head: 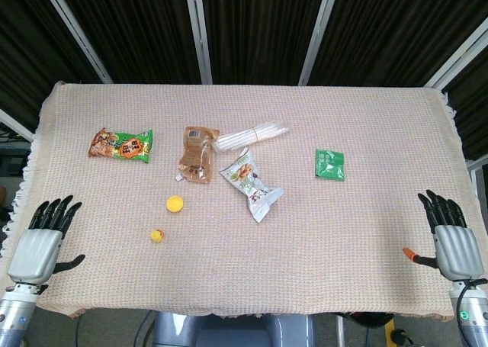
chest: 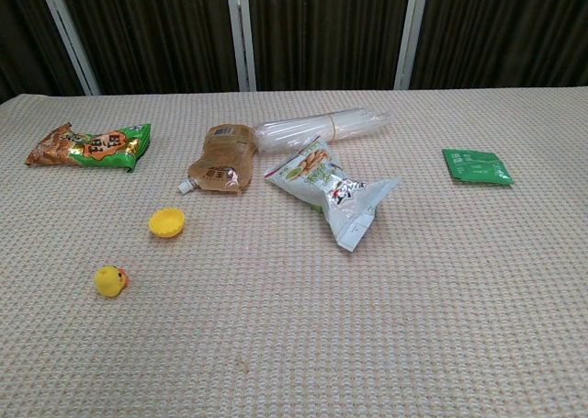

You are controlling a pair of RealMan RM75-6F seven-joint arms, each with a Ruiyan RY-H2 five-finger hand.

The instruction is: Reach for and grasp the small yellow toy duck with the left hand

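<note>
The small yellow toy duck [head: 157, 236] [chest: 110, 280] stands on the woven cloth near the table's front left. My left hand [head: 42, 244] hovers at the front left corner, well to the left of the duck, fingers spread and holding nothing. My right hand [head: 451, 240] is at the front right edge, fingers spread and holding nothing too. The chest view shows neither hand.
A yellow cap [head: 175, 204] lies just behind the duck. Further back are a brown pouch [head: 198, 154], a snack bag [head: 252, 183], a bundle of clear straws [head: 250, 134], a green-orange snack packet [head: 120, 143] at left and a green sachet [head: 329, 165] at right.
</note>
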